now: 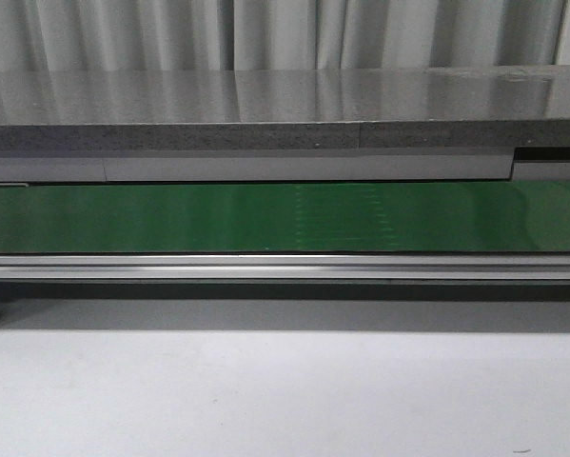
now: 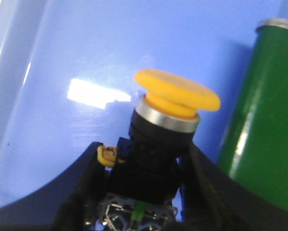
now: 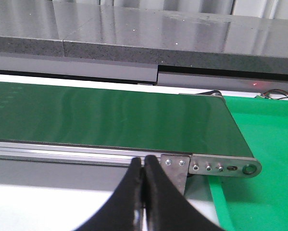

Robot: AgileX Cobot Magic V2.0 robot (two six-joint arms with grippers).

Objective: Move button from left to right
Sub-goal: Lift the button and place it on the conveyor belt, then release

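The button (image 2: 175, 96), a yellow-orange mushroom cap with a silver ring on a black blocky body, fills the left wrist view. My left gripper (image 2: 144, 166) is shut on its black body, a black finger pressed against each side. A blue surface (image 2: 76, 57) lies behind it. In the right wrist view my right gripper (image 3: 144, 166) is shut with its two black fingers pressed together and nothing between them. It hangs well back from the near rail of the green conveyor belt (image 3: 110, 118). Neither gripper nor the button shows in the front view.
The green conveyor belt (image 1: 285, 217) runs across the front view with a metal rail (image 1: 285, 267) along its near edge and a grey stone ledge (image 1: 265, 114) behind. The belt's end roller (image 2: 264, 120) stands close beside the button. A green mat (image 3: 264, 159) lies past the belt's end.
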